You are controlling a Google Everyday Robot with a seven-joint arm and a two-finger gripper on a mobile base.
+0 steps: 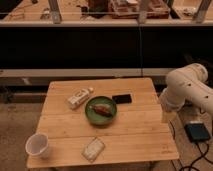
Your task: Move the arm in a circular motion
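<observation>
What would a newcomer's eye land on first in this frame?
The big cream-white arm bulging in from the right edge, its end effector apparently hanging beside the right side of the wooden table. Next, the green bowl at the table's centre holding something brown, with a white bottle lying just left of it and a white cup at the front-left corner.

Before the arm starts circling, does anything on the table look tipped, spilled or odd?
Only the white bottle lies on its side beside the bowl; nothing spilled. The claw hangs just right of the table.
</observation>
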